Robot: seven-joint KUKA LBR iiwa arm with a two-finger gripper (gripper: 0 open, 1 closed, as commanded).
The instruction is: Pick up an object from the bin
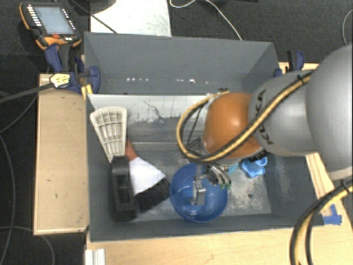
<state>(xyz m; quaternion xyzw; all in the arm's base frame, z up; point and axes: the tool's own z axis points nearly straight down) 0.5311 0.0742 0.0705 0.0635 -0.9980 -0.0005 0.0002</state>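
You see the gripper [200,195] down inside the rim of the round blue bowl [183,203], which sits at the front middle of the bin [176,59]. You cannot tell how far it is open or whether it grips the bowl. A small blue piece [255,168] lies just to the right, and a paintbrush and a pale slotted tool with a black end [122,195] lie to the left.

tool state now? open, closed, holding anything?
Tool: cannot be told. It is over the blue bowl at the front of the bin.
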